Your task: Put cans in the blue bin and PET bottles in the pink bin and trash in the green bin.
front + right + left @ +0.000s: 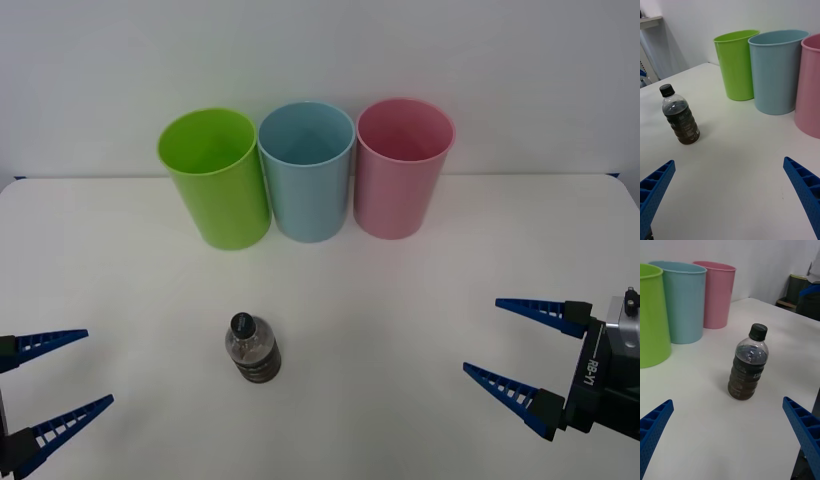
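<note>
On the white table (420, 330) three bins stand in a row at the back: the green bin (215, 185) on the left, the blue bin (308, 175) in the middle, the pink bin (400, 172) on the right, each seemingly touching its neighbour. The PET bottle (252, 349) stands upright nearer, left of centre. The left gripper (58, 384) and right gripper (512, 343) hover spread wide at either side

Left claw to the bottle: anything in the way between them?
Nothing. In the front view, bare white table separates the open left claw from the upright bottle; the left wrist view agrees.
</note>
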Robot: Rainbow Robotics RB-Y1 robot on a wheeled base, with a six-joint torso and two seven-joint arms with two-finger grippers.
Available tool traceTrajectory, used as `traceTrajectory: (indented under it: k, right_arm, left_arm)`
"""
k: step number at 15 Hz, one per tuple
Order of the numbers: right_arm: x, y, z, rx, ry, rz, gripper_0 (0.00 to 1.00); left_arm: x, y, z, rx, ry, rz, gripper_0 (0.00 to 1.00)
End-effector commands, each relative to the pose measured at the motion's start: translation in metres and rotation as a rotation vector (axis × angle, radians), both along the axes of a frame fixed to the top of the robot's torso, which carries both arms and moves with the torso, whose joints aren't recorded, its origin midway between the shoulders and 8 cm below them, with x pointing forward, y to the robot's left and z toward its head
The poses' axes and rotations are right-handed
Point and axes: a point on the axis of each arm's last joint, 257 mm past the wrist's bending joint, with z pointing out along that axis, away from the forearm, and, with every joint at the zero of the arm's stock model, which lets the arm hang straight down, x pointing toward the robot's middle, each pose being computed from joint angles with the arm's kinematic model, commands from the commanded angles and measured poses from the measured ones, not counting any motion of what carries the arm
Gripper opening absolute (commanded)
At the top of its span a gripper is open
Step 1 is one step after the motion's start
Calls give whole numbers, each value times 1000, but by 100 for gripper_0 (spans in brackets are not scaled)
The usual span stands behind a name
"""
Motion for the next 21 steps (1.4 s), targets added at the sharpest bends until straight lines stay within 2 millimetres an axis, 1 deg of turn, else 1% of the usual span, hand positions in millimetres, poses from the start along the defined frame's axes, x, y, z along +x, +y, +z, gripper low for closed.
traceTrajectory:
  k: [1,4,5,7,8,10,12,13,15,17,19,21]
  right_arm:
    - [0,0,0,0,0,0,100]
    - [0,0,0,0,0,0,100]
    - [0,0,0,0,0,0,100]
    - [0,0,0,0,0,0,100]
    - [0,0,0,0,0,0,100]
    - [0,0,0,0,0,0,100]
    - [0,0,0,0,0,0,100]
    - [0,0,0,0,0,0,100]
    - [0,0,0,0,0,0,100]
    - [0,0,0,0,0,0,100]
    - [0,0,0,0,0,0,100]
    - [0,0,0,0,0,0,100]
  left_arm:
    - [10,-18,-19,-4,-20,-41,100]
    - [24,-35,-33,-38,-19,-69,100]
    - [27,-41,-33,-32,-41,-78,100]
    - [26,-52,-39,-28,-50,-96,100]
    - [23,-58,-38,-32,-63,-116,100]
    - [25,-63,-35,3,-133,-142,100]
    - [21,-70,-40,4,-128,-159,100]
    - [21,-70,-41,7,-129,-159,100]
    - [21,-70,-51,22,-107,-162,100]
    - [24,-77,-59,23,-87,-165,100]
    - [28,-90,-71,18,-56,-170,100]
    - [38,-107,-74,10,-49,-167,100]
